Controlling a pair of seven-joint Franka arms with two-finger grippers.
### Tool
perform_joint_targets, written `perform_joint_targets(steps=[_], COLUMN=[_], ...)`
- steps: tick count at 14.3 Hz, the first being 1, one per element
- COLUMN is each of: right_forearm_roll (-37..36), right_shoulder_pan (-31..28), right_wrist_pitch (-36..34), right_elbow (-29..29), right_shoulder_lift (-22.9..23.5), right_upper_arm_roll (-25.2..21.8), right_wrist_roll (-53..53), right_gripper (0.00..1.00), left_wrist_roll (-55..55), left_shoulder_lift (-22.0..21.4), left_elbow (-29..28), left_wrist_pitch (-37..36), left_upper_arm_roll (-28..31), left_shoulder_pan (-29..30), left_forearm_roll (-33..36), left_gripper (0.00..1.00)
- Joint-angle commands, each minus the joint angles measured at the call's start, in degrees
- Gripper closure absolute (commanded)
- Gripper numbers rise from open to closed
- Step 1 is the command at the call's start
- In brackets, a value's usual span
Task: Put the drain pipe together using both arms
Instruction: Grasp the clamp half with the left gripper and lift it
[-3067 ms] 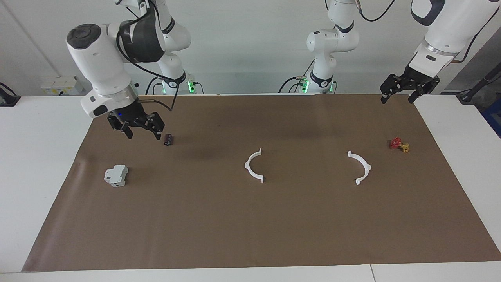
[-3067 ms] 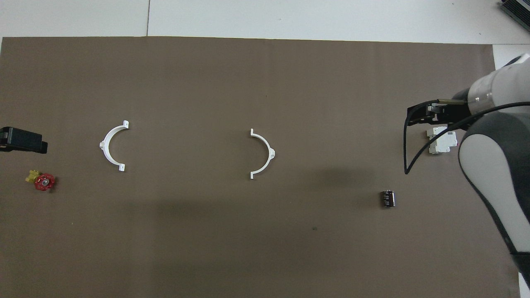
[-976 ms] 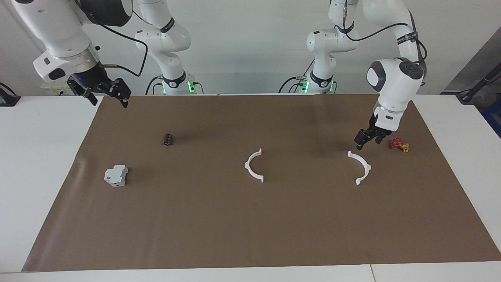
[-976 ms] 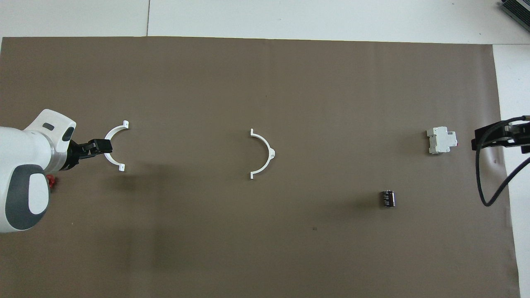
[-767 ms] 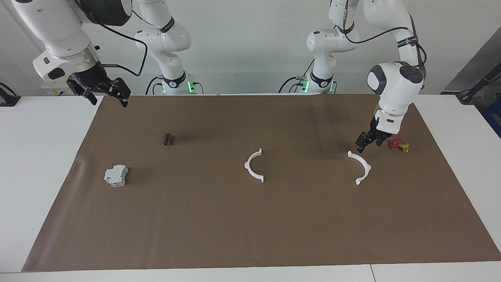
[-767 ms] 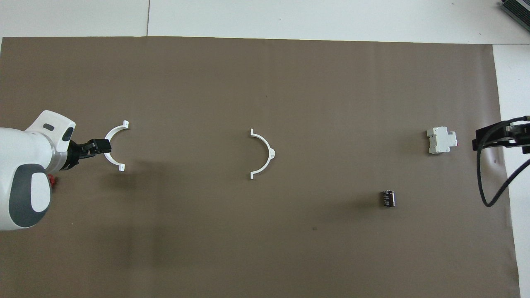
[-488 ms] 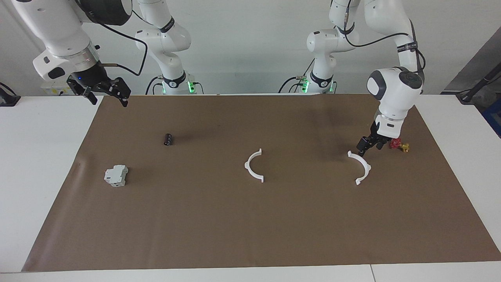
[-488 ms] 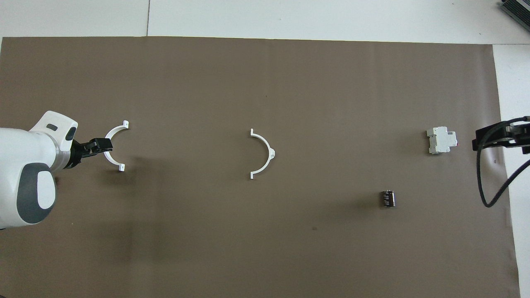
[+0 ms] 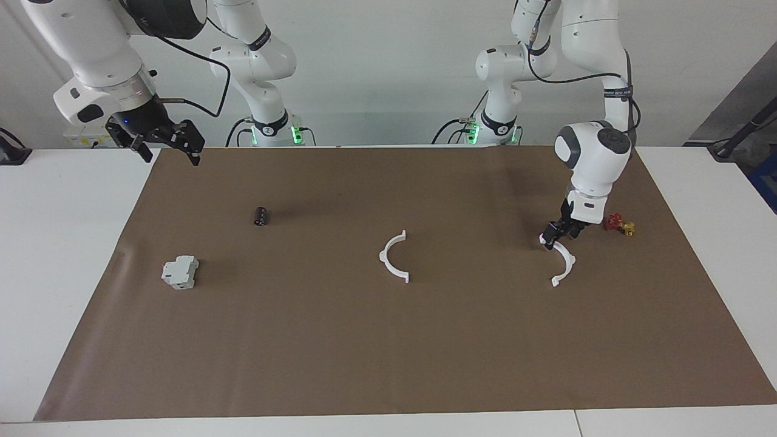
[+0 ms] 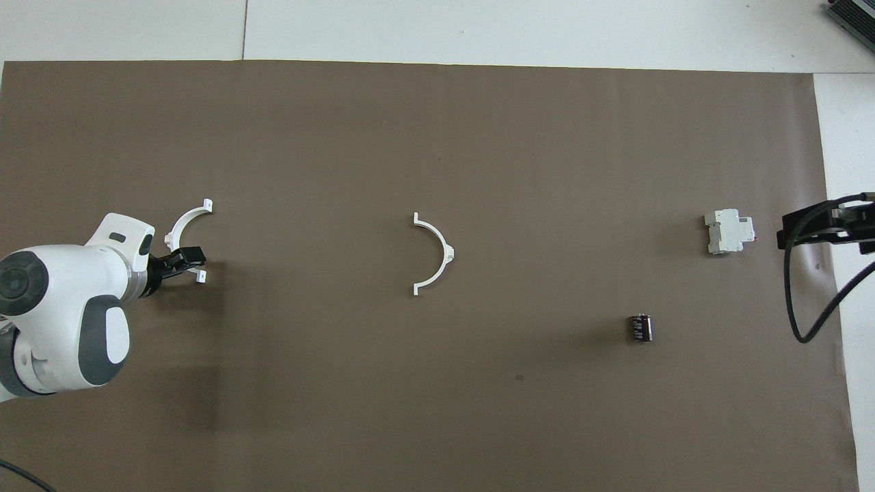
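Left gripper (image 9: 555, 236) sits low at the robot-side tab of the half-ring (image 9: 564, 262) near the left arm's end, fingers open, so settle squarely before you pinch while the right gripper (image 9: 164, 142) waits.

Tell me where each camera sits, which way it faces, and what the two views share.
Facing view: high across the table, looking back at the robots; both arms and bases show, the left gripper down at one half-ring, the right gripper waiting raised over the mat's edge.
Overhead view: above the robots' end, looking steeply down and forward; the left arm's wrist and the right gripper's tip show.
Shared: both half-rings, the other half-ring mid-mat, grey-white block, black cylinder.
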Motion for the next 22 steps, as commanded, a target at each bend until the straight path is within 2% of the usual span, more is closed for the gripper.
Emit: perform_joint_targets(steps=[1,4,10,15,18,22], right_forearm_roll=[-0.3,-0.3,-0.3,-0.3,-0.3,-0.3], right_shoulder_pan=[-0.6,-0.6,-0.6,-0.6,-0.6,-0.6], right_wrist_pitch=[-0.4,-0.4,-0.4,-0.4,-0.4,-0.4], right_elbow=[-1.4,-1.4,-1.4,-1.4,-1.4,-1.4], right_shoulder_lift=[-1.4,-1.4,-1.4,-1.5,-1.4,-1.4], right_upper_arm_roll=[0.5,0.5,0.5,0.5,0.5,0.5], right_wrist_roll=[-1.6,-1.6,-1.6,-1.6,-1.6,-1.6], right_gripper=[0.0,0.0,0.0,0.0,0.0,0.0], left_wrist_roll=[-4.8,-5.0,-2.5,-1.0,2.6,2.1], left_shoulder_lift=[-0.7,-0.7,-0.8,0.5,0.5,0.3], left_elbow=[-0.6,-0.1,0.4,5.3,4.7,3.5], left_wrist_pitch=[1.1,0.8,0.5,-4.3,-3.7,-2.5], left_upper_arm_roll=[-0.1,-0.1,0.1,0.1,0.1,0.1], left_shoulder_pan=[-1.7,-3.2,-2.4,-2.0,-0.3,0.5], left_forearm_roll=[1.0,1.0,1.1,3.2,4.1,4.1], left_gripper=[0.0,0.0,0.03,0.03,0.06,0.06])
